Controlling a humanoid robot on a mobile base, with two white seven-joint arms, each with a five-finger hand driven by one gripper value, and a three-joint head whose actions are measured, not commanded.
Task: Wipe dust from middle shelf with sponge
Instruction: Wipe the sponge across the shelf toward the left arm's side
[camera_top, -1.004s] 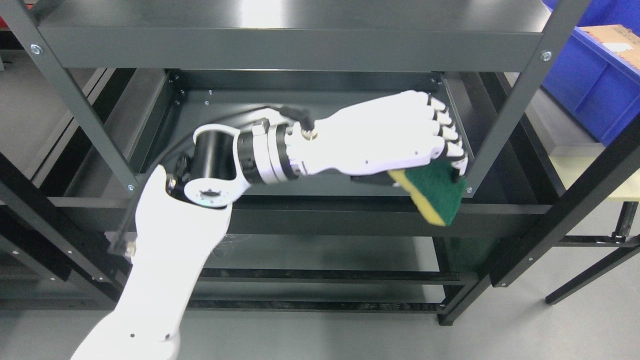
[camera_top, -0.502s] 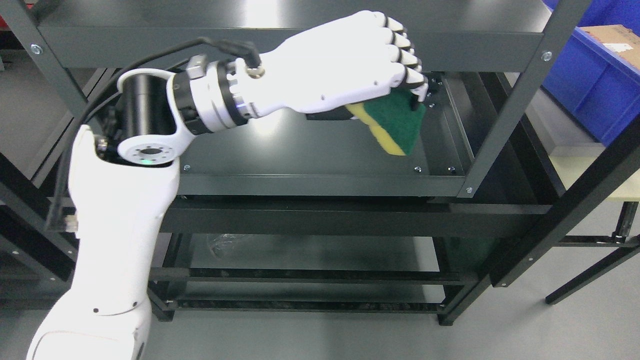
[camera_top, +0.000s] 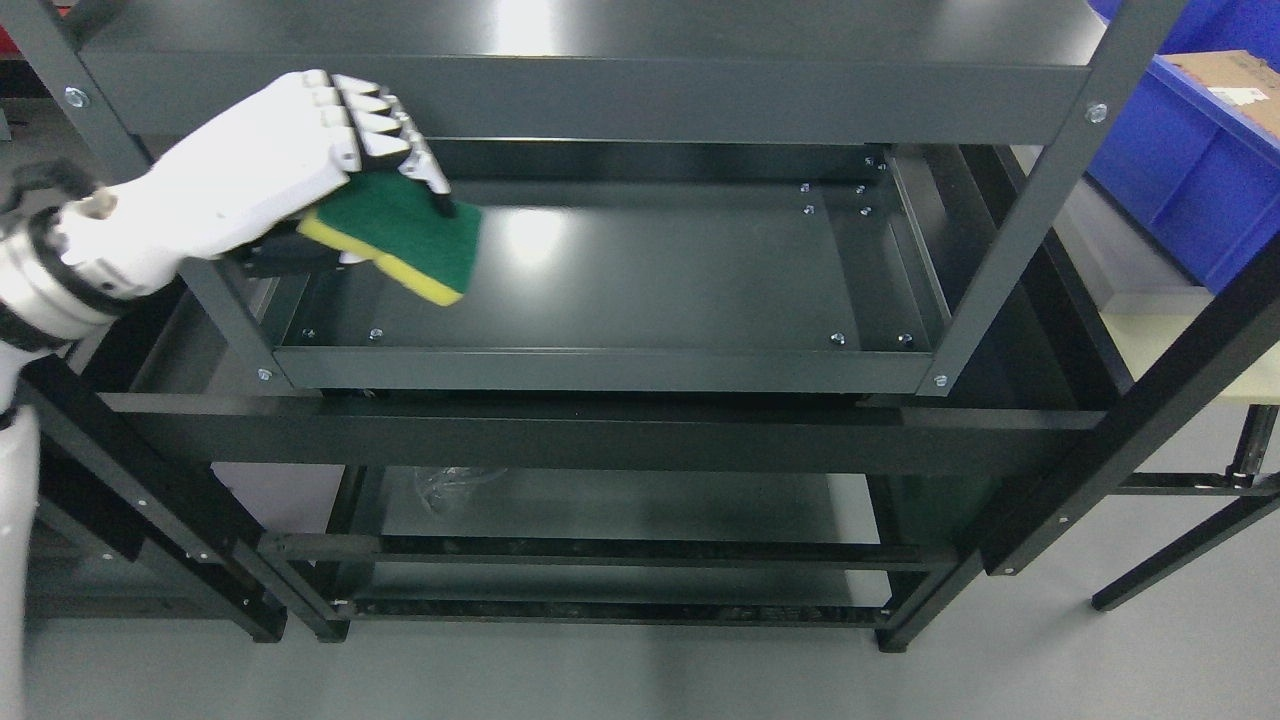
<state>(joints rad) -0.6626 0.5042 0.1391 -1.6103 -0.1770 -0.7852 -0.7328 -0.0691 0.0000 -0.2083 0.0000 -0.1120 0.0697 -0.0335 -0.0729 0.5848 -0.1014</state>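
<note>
My left hand (camera_top: 300, 190) is white and comes in from the left edge. Its fingers are shut on a green and yellow sponge (camera_top: 405, 238). The hand holds the sponge over the front left corner of the dark middle shelf (camera_top: 650, 270), green side up and tilted. I cannot tell whether the sponge touches the shelf surface. The front left upright (camera_top: 215, 290) of the rack crosses just below the hand. My right arm does not show.
The top shelf (camera_top: 600, 60) overhangs the middle one. A lower shelf (camera_top: 620, 505) sits beneath. Slanted rack posts (camera_top: 1040, 200) stand at the right. A blue bin (camera_top: 1190, 170) is at the far right, with a pale table edge (camera_top: 1190, 345) below it.
My left hand has swept with the sponge from the shelf's right side across to its left front corner, and the forearm has pulled back out of the middle of the picture.
</note>
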